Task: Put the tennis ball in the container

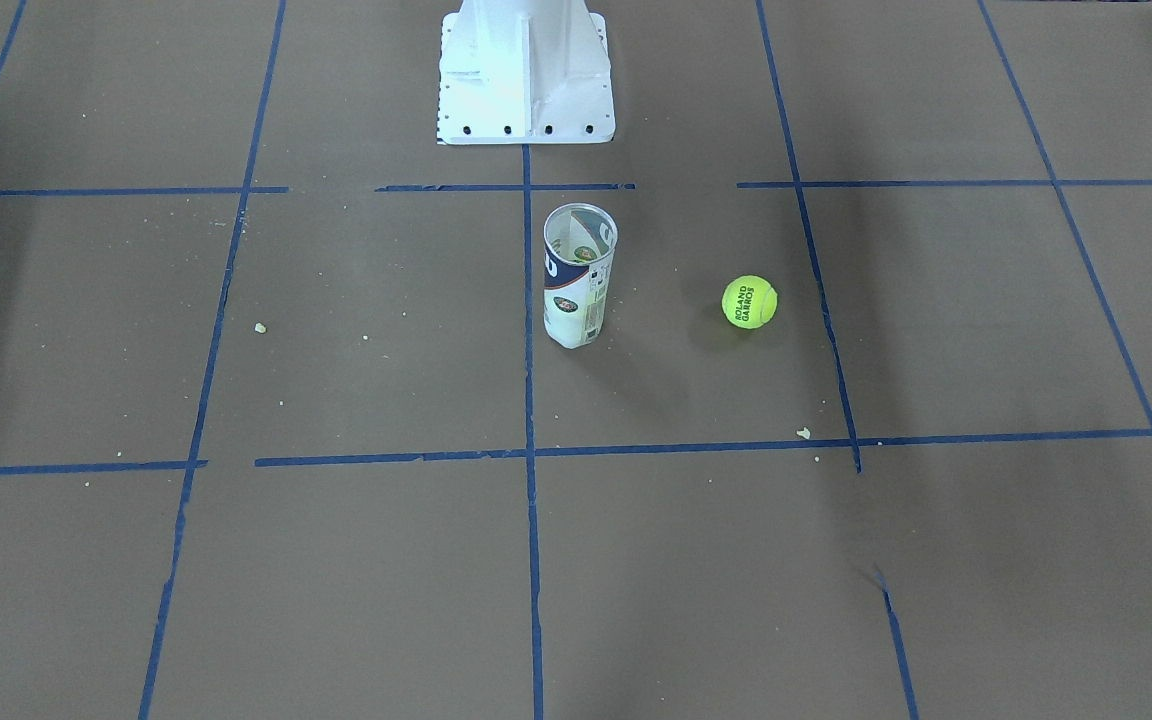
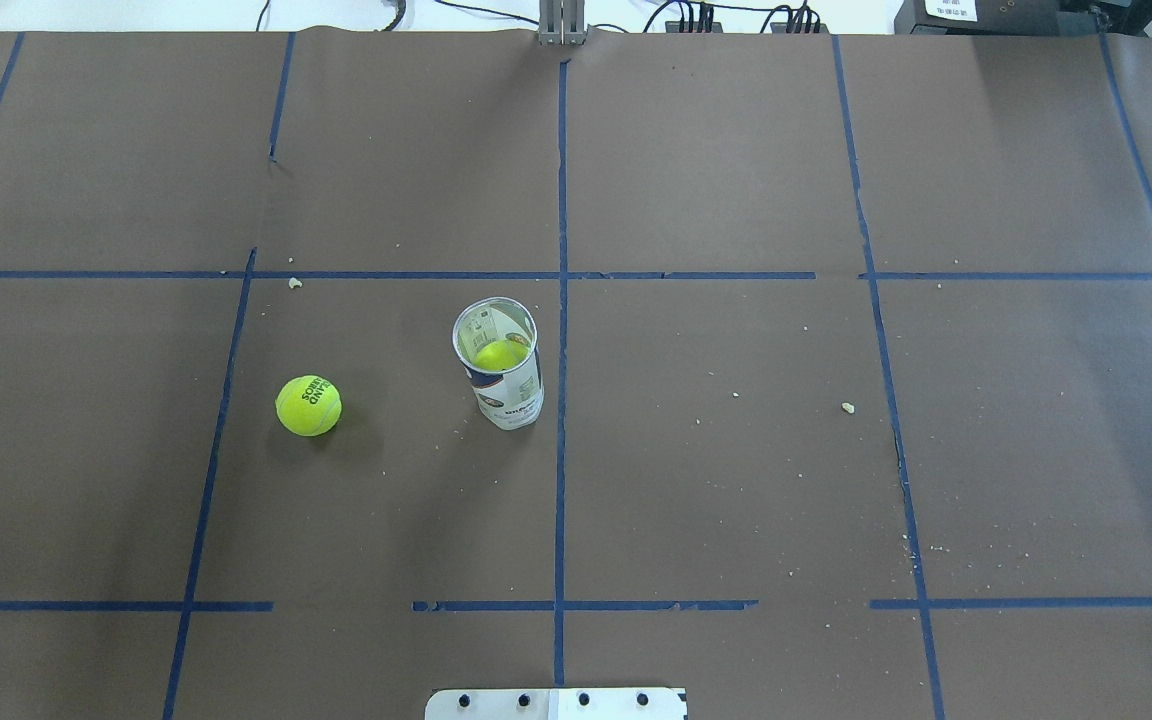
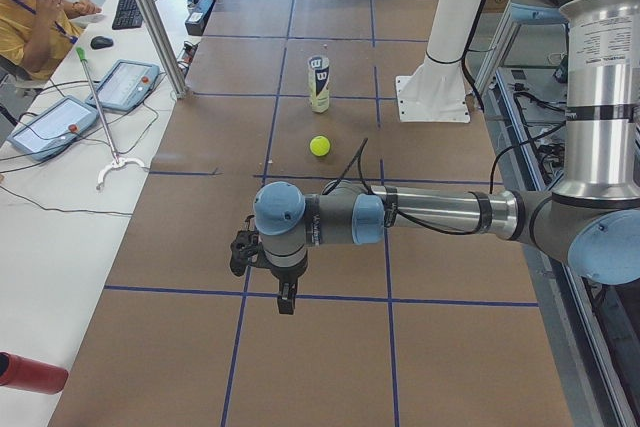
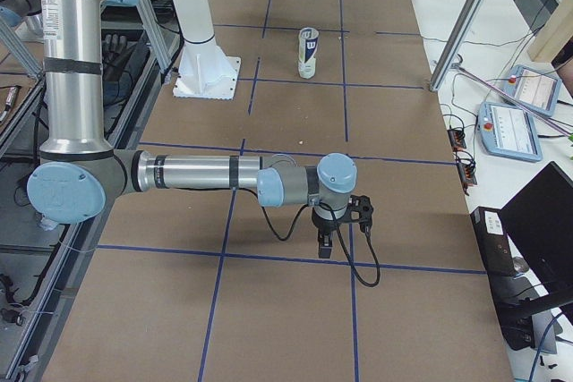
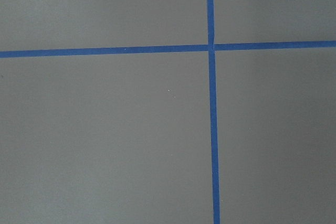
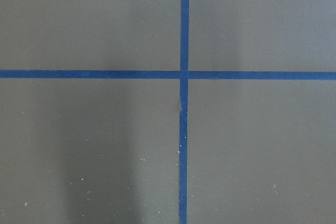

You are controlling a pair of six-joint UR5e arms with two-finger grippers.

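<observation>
Sitting on the table [image 2: 736, 480], the tennis ball [image 2: 308, 405] lies well apart from the upright tube [image 2: 499, 365], on the robot's left; the left gripper [image 3: 287, 297] looks nearer than the right gripper [image 4: 324, 244]; how far either is open I cannot tell.
</observation>
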